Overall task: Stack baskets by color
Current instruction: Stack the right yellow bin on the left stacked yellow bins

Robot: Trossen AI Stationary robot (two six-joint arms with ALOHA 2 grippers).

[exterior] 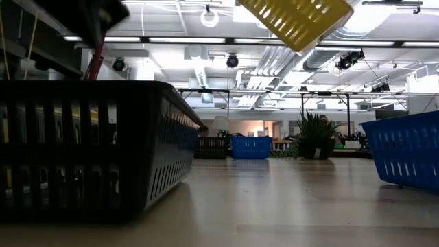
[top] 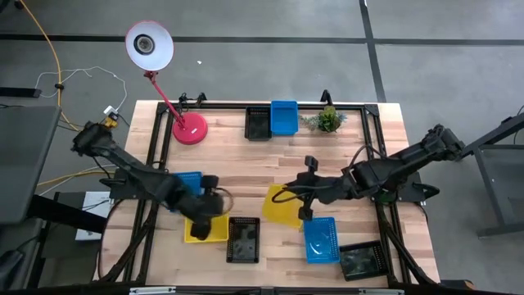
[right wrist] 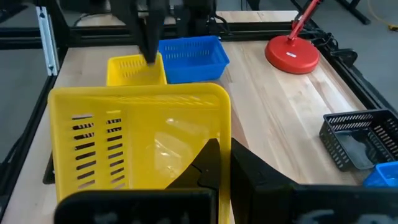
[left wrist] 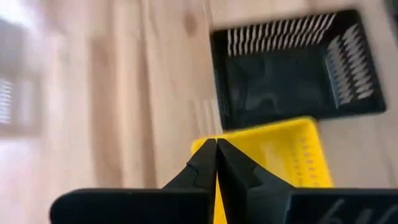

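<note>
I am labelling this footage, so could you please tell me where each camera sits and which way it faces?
High view: overhead, straight down on the table; both arms show.
Low view: table height, level across; no arm shows.
Left wrist view: past the shut left gripper onto a yellow basket.
Right wrist view: past the right gripper shut on the lifted yellow basket.
Shared: high and low views show the lifted yellow basket.

Wooden table (top: 246, 156) holds baskets (top: 283, 117), pink lamp (top: 189, 129), plant (top: 327, 120).
</note>
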